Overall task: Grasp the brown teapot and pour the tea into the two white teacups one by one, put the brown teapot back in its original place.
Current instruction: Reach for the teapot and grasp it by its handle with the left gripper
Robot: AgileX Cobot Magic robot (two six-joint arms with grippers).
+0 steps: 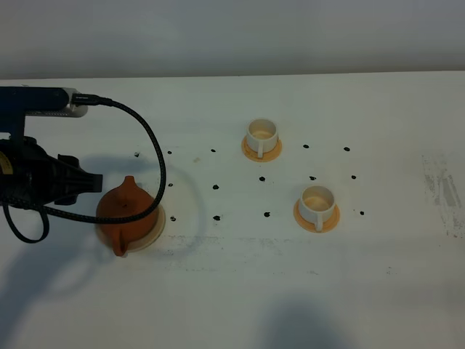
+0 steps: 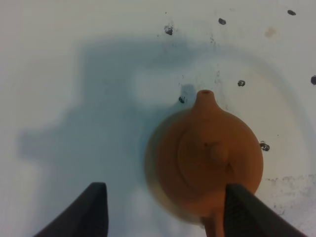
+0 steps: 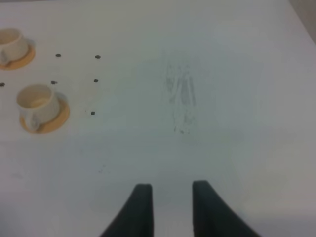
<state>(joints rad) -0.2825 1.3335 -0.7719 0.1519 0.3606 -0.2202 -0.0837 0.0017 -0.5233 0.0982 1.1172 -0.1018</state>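
The left end effector (image 2: 164,186) hangs over the left side of the counter (image 1: 240,291) with its two dark fingers (image 2: 94,212) spread wide apart, clamped on nothing. The brown teapot (image 2: 207,158) lies just ahead of it and off toward one finger. The teapot's handle end comes just beside that finger, and I cannot tell whether they touch. The spout points away from the end effector. The teapot stands upright with its lid on, on the beige coaster (image 1: 156,231), whose pale rim shows around its right and near sides. A black cable (image 1: 154,149) loops from the arm over the counter and across the front of the teapot.

The right end effector (image 3: 171,185) has its fingers partly open with nothing between them. It hovers over bare counter on the right, near a patch of grey scuff marks (image 1: 445,190).

Well to the right of the teapot stand the two white teacups, each upright on its own orange saucer with its little handle turned toward the near edge. The far teacup (image 1: 261,134) sits on its saucer (image 1: 248,152) near the middle of the counter. The near teacup (image 1: 317,202) sits on its saucer (image 1: 299,216) further right and closer in. Both look pale tan inside; whether that is the tea I cannot tell. Small black dots (image 1: 216,187) mark the counter in rows between the teapot and the cups.
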